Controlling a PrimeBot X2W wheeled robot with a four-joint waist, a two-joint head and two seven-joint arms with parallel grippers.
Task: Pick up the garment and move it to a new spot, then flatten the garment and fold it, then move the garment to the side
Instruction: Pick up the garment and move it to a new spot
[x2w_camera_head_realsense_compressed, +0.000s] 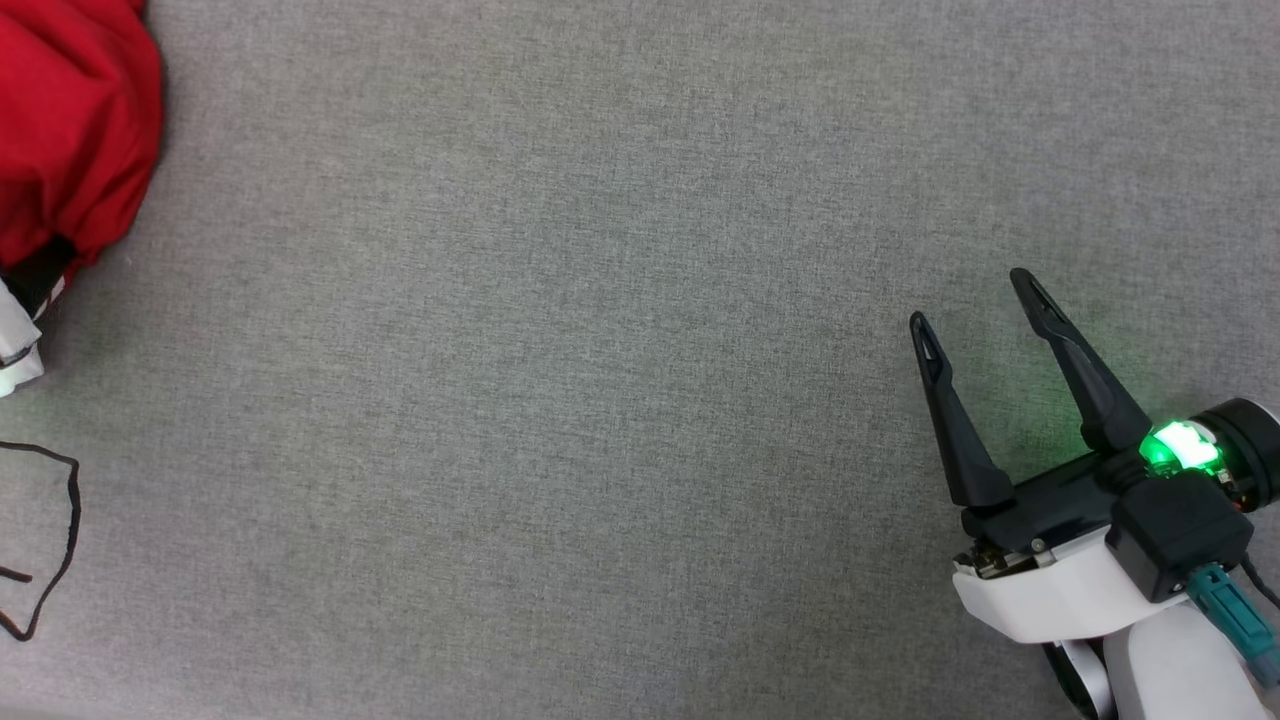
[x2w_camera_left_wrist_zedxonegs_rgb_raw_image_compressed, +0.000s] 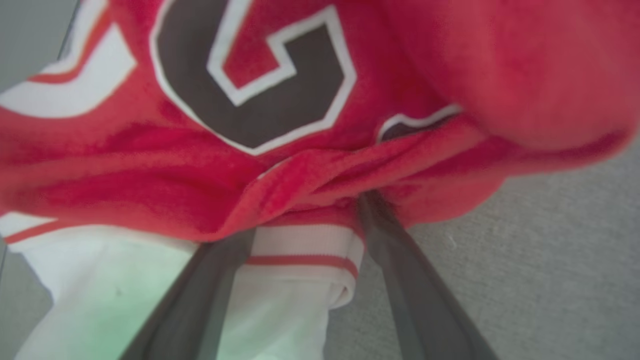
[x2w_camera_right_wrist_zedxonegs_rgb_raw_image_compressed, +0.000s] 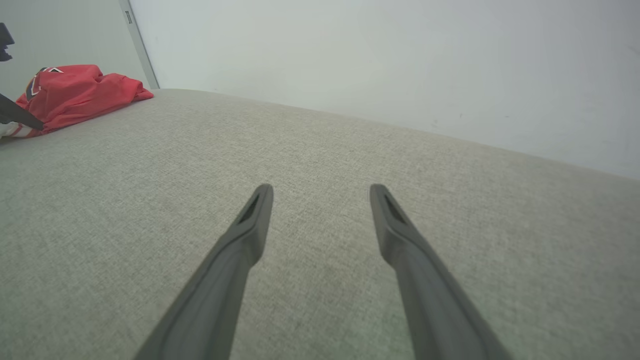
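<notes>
The garment (x2w_camera_head_realsense_compressed: 70, 120), a limp, light heap of red jersey, lies at the counter's (x2w_camera_head_realsense_compressed: 600, 400) left; it will likely sag and bunch, so the striped sleeve cuff (x2w_camera_left_wrist_zedxonegs_rgb_raw_image_compressed: 302, 252) looks the firmest place to pinch. The left end effector (x2w_camera_left_wrist_zedxonegs_rgb_raw_image_compressed: 307, 220) stands spread astride that cuff; the right end effector (x2w_camera_head_realsense_compressed: 969, 296), also spread, is well apart.

A grey woven cloth surface (x2w_camera_head_realsense_compressed: 600, 350) spreads across the head view, flat and finely textured. At about 8 o'clock in that view, a thin black cord (x2w_camera_head_realsense_compressed: 76, 500) lies on the cloth in a loose open loop and runs off the left edge. In the right wrist view the same cloth runs back to a plain white wall (x2w_camera_right_wrist_zedxonegs_rgb_raw_image_compressed: 400, 60) from 12 to 3 o'clock. A narrow grey upright strip (x2w_camera_right_wrist_zedxonegs_rgb_raw_image_compressed: 141, 50) stands at about 11 o'clock, with a small dark slot near its top.
</notes>
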